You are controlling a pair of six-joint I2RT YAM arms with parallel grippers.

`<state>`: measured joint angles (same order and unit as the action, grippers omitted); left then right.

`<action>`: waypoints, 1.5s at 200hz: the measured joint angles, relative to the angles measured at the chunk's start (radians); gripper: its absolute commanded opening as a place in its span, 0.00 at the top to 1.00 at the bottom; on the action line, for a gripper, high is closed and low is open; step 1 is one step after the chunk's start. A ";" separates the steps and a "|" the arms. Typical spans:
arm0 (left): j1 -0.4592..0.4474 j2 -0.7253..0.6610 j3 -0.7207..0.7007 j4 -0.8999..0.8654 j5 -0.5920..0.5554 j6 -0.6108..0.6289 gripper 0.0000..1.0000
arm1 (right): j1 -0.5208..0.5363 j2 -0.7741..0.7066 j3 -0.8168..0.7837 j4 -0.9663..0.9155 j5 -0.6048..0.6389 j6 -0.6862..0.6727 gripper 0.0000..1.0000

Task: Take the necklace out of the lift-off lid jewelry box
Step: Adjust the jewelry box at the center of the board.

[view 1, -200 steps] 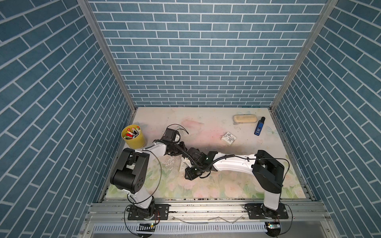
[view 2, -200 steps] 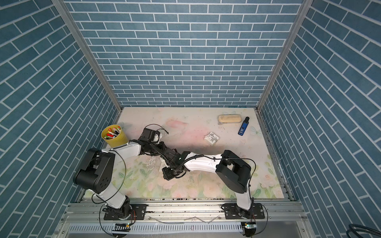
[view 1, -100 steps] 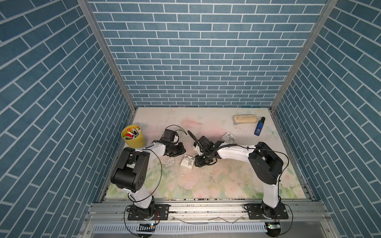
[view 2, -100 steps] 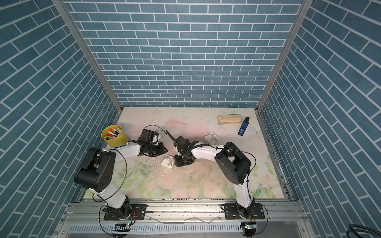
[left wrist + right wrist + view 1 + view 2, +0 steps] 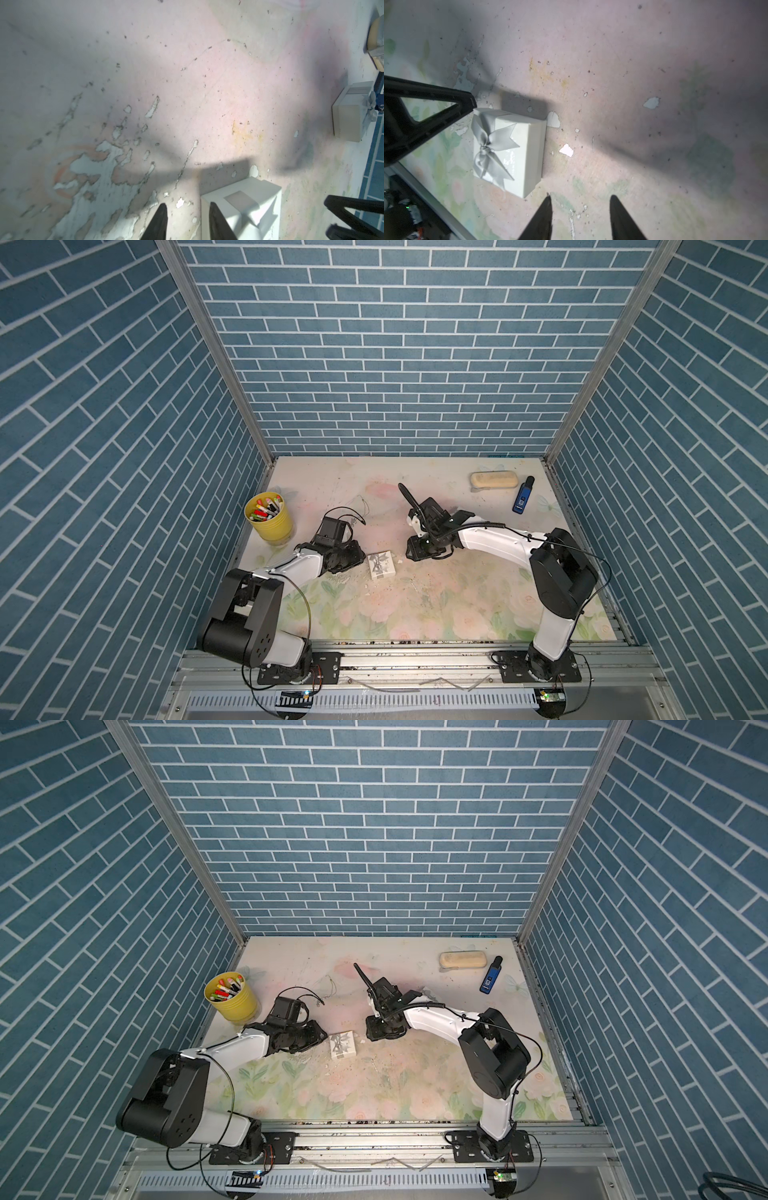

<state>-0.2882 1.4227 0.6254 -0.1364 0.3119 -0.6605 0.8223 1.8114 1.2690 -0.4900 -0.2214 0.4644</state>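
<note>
Lid-lifting has not begun. The box [image 5: 381, 570] sits closed, nearer the table's [image 5: 457, 614] left edge. The necklace is unseen, probably inside. Left fingers [image 5: 159, 224] and right fingers [image 5: 620, 220] are parted and empty. Next: steady the base, pinch the lid, lift straight up.

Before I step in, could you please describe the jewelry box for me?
Start at the middle of the floral table. The white jewelry box lies between the left tool and the right tool, nearer the left; a grey ribbon bow tops it.

Sharp top views; soft wrist views; box [image 5: 527, 149] casts shadow.
</note>
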 measured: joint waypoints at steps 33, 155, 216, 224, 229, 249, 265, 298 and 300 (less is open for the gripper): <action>0.000 -0.034 -0.003 -0.008 -0.016 0.007 0.63 | 0.006 -0.011 0.016 -0.035 0.000 -0.016 0.45; -0.004 -0.148 -0.133 -0.022 -0.015 0.010 0.76 | 0.079 0.090 0.247 -0.138 0.014 -0.023 0.50; -0.114 -0.047 -0.113 0.077 -0.014 -0.032 0.76 | -0.015 0.251 0.451 -0.216 -0.032 -0.153 0.48; -0.118 -0.019 -0.088 0.087 -0.021 -0.032 0.76 | -0.026 0.249 0.445 -0.215 -0.042 -0.161 0.46; -0.118 -0.001 -0.070 0.090 -0.023 -0.031 0.76 | -0.030 0.246 0.438 -0.214 -0.045 -0.166 0.45; -0.119 0.054 -0.003 0.099 -0.032 -0.021 0.76 | -0.051 0.223 0.386 -0.215 -0.060 -0.191 0.39; -0.119 0.082 0.035 0.114 -0.035 -0.016 0.76 | -0.061 0.194 0.338 -0.218 -0.065 -0.216 0.34; -0.119 0.095 0.050 0.117 -0.046 -0.002 0.68 | -0.061 0.105 0.249 -0.228 -0.069 -0.287 0.19; -0.119 0.095 0.050 0.116 -0.048 -0.001 0.67 | -0.058 0.100 0.246 -0.230 -0.069 -0.293 0.18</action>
<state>-0.4072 1.5177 0.6758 -0.0208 0.2642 -0.6617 0.7639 1.9118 1.5154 -0.7200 -0.2905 0.1711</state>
